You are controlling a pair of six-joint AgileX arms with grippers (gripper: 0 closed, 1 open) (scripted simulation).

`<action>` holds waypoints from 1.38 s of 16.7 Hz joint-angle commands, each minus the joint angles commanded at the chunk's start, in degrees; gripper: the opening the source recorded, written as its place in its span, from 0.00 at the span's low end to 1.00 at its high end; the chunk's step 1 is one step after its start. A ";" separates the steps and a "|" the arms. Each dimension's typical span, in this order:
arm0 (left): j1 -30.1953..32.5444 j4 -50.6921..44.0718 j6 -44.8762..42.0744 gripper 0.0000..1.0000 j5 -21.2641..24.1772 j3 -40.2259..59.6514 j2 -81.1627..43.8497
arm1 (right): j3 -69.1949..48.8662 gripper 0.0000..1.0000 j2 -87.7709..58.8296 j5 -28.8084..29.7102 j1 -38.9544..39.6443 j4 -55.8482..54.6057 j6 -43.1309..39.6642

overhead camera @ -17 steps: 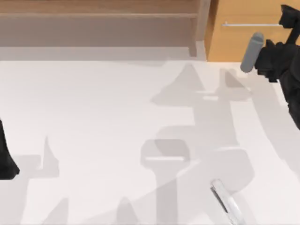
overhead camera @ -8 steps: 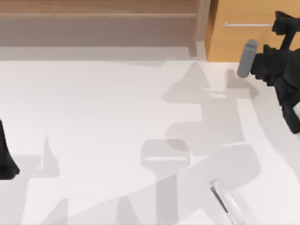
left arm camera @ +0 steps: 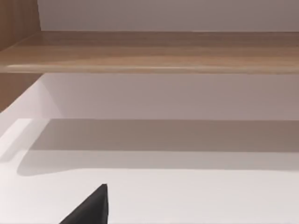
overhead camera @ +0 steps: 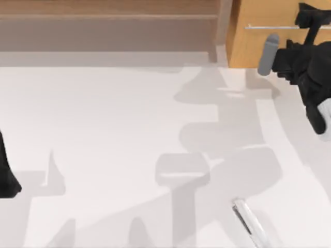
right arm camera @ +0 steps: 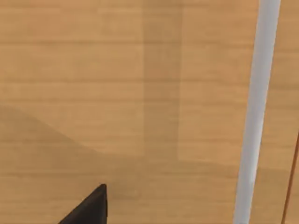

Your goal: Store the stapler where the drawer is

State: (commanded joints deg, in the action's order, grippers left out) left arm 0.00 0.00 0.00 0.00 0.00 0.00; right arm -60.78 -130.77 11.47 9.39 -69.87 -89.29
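Note:
The drawer (overhead camera: 258,44) stands at the table's far right, its light orange-brown front closed, with a thin silver bar handle (overhead camera: 269,27) across it. My right gripper (overhead camera: 306,18) is right at the drawer front, close to the right part of the handle. The right wrist view looks onto the wooden front (right arm camera: 117,93) from very near, with the handle (right arm camera: 257,112) running beside it. The stapler (overhead camera: 249,221), slim and white-and-silver, lies on the table near the front edge, far from both grippers. My left gripper (overhead camera: 6,175) is parked at the left edge.
A wide, darker brown wooden shelf (overhead camera: 108,20) runs along the back left, beside the drawer, and it also shows in the left wrist view (left arm camera: 149,51). A grey rounded cylinder (overhead camera: 268,54) juts out from my right arm. The white table (overhead camera: 103,129) lies open in the middle.
My right arm has moved left and toward the back, bringing its gripper closer to the drawer handle. The stapler and the left arm have not moved.

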 joint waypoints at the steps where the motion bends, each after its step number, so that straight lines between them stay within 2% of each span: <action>1: 0.00 0.00 0.00 1.00 0.00 0.00 0.00 | -0.03 1.00 -0.01 0.00 0.00 0.01 0.00; 3: 0.00 0.00 0.00 1.00 0.00 0.00 0.00 | -0.03 1.00 -0.01 0.00 0.00 0.01 0.00; 16: 0.00 0.00 0.00 1.00 0.00 0.00 0.00 | -0.03 0.02 -0.01 0.00 0.00 0.01 0.00; 23: 0.00 0.00 0.00 1.00 0.00 0.00 0.00 | -0.03 0.00 -0.01 0.00 0.00 0.01 0.00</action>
State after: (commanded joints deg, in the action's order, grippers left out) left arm 0.00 0.00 0.00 0.00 0.00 0.00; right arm -60.80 -130.78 11.47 9.39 -69.85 -89.29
